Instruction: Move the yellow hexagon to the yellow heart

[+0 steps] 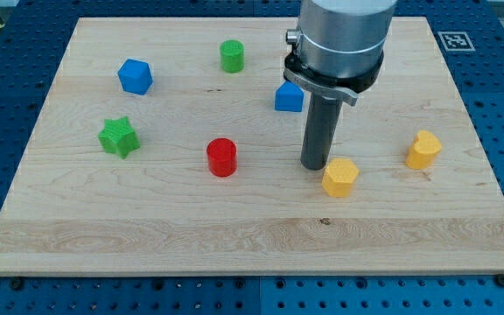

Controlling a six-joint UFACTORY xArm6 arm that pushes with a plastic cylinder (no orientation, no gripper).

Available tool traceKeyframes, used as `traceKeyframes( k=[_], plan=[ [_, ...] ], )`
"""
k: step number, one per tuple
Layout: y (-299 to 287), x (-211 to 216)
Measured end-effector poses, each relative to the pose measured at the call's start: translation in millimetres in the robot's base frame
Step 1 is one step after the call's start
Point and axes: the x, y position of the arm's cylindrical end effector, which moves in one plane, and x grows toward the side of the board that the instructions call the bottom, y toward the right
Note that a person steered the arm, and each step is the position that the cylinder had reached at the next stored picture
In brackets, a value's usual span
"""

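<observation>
Yellow hexagon [340, 177] is found right of centre in the frame, with my tip [314, 165] set down just at its upper-left edge, touching or very nearly so; no jaws exist on the rod, so nothing is held and the block can only be pushed. The yellow heart [423, 150] lies to the right and slightly higher, near but apart. A good push would be made from the hexagon's left side, kept through its middle so it is not spun off line, and stopped short of knocking the heart away. The rod is dark and smooth beneath a grey metal collar. The blocks look like matte, hard plastic with softened edges; the board [234, 236] is pale wood with fine grain. Farther out are seen a blue block [289, 97], red cylinder [221, 157], green cylinder [232, 56], green star [117, 137] and a blue block at upper left [135, 76].
</observation>
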Motion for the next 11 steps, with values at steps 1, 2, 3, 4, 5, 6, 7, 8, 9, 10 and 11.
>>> traceKeyframes(
  k=[1,2,3,4,5,6,7,8,9,10,11],
  plan=[
    [-4,9],
    [-1,20],
    [19,24],
    [59,24],
    [84,24],
    [67,41],
    [66,65],
    [77,75],
    [97,72],
    [106,54],
    [107,35]
  ],
)
